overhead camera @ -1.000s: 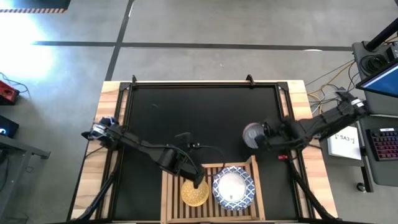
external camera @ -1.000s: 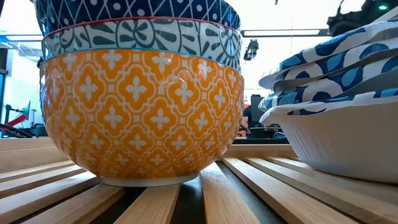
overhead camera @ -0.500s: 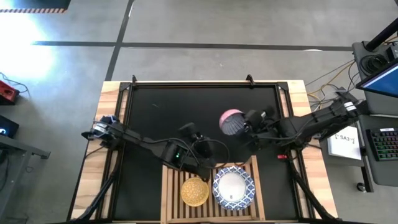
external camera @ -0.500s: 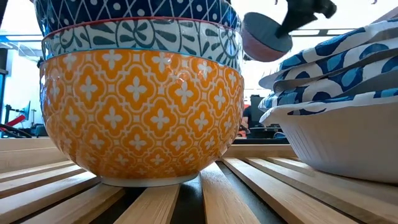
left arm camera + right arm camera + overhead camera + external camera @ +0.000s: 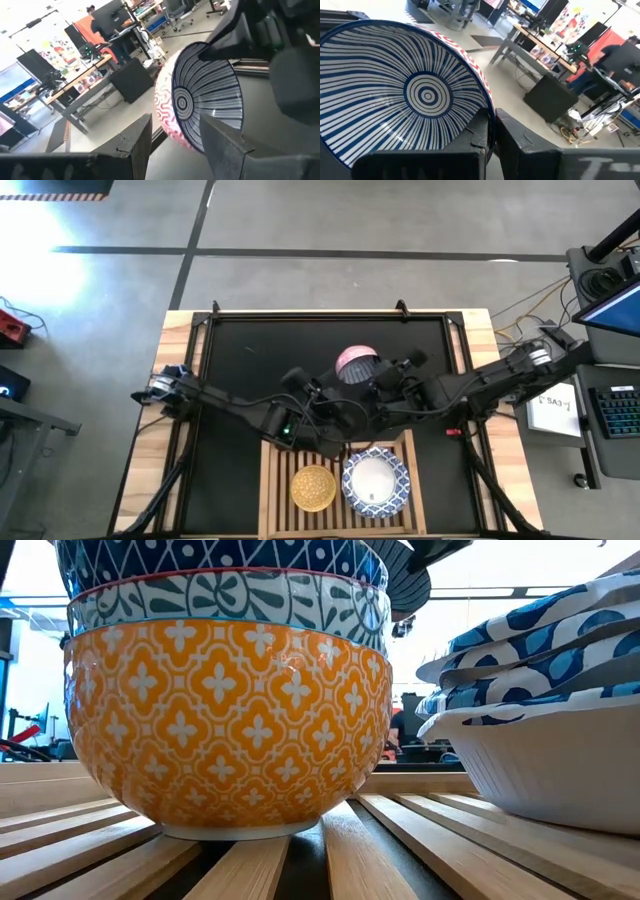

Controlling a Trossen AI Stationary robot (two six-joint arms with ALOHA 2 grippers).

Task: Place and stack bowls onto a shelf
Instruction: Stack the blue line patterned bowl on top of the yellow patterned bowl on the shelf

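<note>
My right gripper (image 5: 378,380) is shut on the small red bowl (image 5: 355,363), which has red squiggles outside and blue stripes inside. It hangs above the black mat, just beyond the wooden shelf (image 5: 268,472). My left gripper (image 5: 335,408) is open beside the bowl and touches nothing; its wrist view looks into the red bowl (image 5: 200,100). On the shelf's slats rest a stack with the yellow bowl (image 5: 230,720) at the bottom, and a stack of white blue-rimmed bowls (image 5: 375,480). My right gripper pinches the red bowl's rim (image 5: 482,100), one finger inside the bowl and one outside. It comes level from the table's right side. The bowl is lifted clear and tipped on its side, its patterned outside up and its opening toward the left arm.
The black mat (image 5: 250,355) covers most of the table and shows bare on its left and far parts. Both arms cross above the shelf's far rail (image 5: 330,448). A keyboard and papers (image 5: 560,405) lie off the table's right edge.
My right gripper has carried the red bowl from the mat's right part toward the left and far side, and the bowl has tipped so its red outside faces up. My left gripper has risen off the yellow stack and moved toward the far edge, close to the bowl.
</note>
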